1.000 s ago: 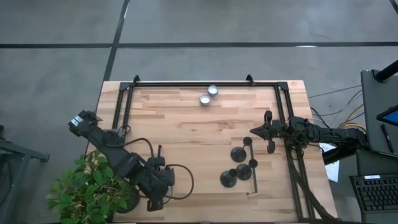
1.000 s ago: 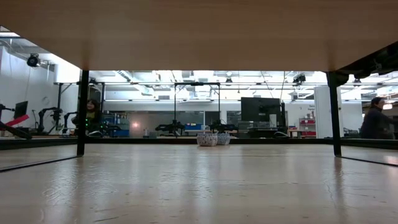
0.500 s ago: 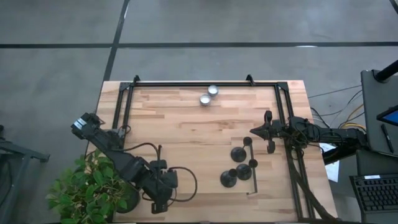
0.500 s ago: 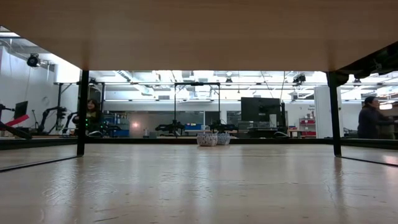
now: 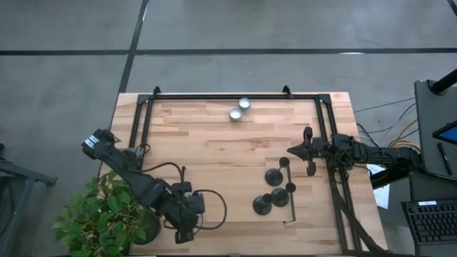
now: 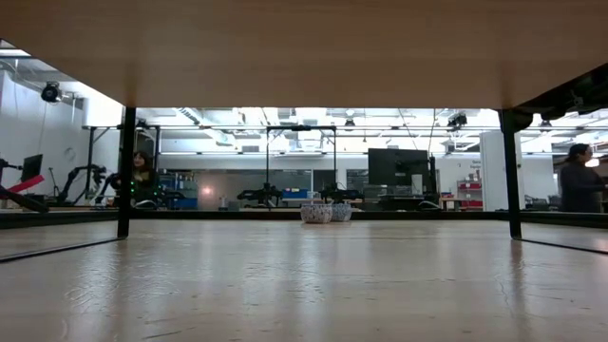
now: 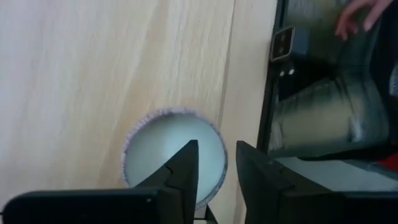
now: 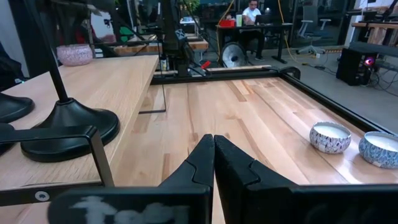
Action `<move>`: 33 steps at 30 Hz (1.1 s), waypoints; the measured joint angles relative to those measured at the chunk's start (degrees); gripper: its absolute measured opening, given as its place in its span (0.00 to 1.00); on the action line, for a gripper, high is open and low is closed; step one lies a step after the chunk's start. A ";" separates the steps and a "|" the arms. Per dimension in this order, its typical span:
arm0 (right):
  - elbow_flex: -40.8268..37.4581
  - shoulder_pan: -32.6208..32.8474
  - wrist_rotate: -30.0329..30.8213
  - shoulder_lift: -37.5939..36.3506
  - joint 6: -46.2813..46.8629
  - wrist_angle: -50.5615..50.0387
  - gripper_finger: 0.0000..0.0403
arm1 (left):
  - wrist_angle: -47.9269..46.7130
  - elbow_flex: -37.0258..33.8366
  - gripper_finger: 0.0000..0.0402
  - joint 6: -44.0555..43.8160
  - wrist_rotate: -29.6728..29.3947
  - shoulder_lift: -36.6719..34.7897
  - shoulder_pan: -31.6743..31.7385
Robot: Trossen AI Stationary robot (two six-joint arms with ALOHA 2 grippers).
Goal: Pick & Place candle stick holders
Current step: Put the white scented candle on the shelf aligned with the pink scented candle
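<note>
Three holders (image 5: 275, 189) are standing bunched together on the near right part of the counter (image 5: 214, 157). The right hand (image 5: 291, 150) is hanging just beside them, on the far side, with its fingers pressed together. Nothing is sitting between it and the closest holder. Two tealights (image 5: 240, 109) are sitting well apart from all that, up by the far rail of the black frame (image 5: 214, 95).

The left hand (image 5: 180, 234) is hanging over the near edge of the counter, left of centre, next to a plant (image 5: 100, 214). Its fingers are standing a little apart and gripping nothing.

The left wrist view is showing a round white cup (image 7: 155, 152) right behind those fingers (image 7: 186, 171), which the high view is hiding under the arm. I can't tell if they're touching it. It's also catching a person's jeans (image 7: 323, 118) past the counter edge. The right wrist view is putting the holders' bases (image 8: 71, 130) close beside that hand (image 8: 213, 149), with the tealights (image 8: 354, 142) off on the other side. The low view is getting the tealights (image 6: 326, 212) and people in the room behind, but no holders.

Compared with a second ago, the left hand has barely moved. The holders, the tealights and the right hand are staying put.
</note>
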 joint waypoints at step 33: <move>0.00 0.02 0.02 0.00 -0.12 0.00 0.02 | 11.06 2.42 0.27 55.40 -0.59 -3.41 46.17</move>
